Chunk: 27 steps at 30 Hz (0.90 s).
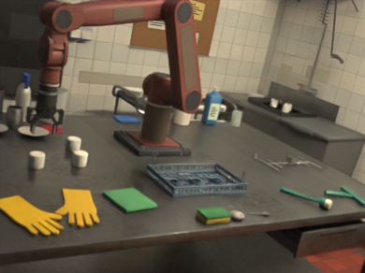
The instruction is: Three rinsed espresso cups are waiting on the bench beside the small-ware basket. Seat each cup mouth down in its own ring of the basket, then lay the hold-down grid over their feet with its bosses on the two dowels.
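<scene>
Three white espresso cups [74, 143] [80, 158] [36, 160] stand in a loose group on the bench, well left of the blue small-ware basket [196, 178]. The basket's rings hold nothing. The wire hold-down grid [285, 162] lies flat on the bench to the right of the basket. My gripper [44, 122] hangs at the far left, behind the cups and above a small plate [32, 131]. It is open and holds nothing.
Behind the work stand my arm's base [154, 140], a blue bottle [211, 107] and a tiled wall. Yellow gloves [51, 212], a green cloth [129, 199] and a sponge [213, 215] lie along the near edge. Green brushes [323, 198] lie at the right.
</scene>
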Each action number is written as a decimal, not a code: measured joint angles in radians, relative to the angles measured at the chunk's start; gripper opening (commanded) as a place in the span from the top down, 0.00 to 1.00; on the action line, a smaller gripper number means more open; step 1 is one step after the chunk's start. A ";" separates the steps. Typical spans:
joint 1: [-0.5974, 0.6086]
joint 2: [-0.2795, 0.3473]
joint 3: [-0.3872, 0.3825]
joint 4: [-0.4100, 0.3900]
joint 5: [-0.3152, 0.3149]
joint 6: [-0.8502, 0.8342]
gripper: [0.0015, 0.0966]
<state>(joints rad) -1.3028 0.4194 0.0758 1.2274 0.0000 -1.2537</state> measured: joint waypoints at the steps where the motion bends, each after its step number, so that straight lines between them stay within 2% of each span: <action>1: -0.003 0.003 0.002 -0.002 0.000 -0.011 0.15; 27: -0.015 0.020 0.006 -0.016 0.000 -0.064 0.15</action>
<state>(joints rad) -1.3180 0.4395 0.0820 1.2111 0.0000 -1.3180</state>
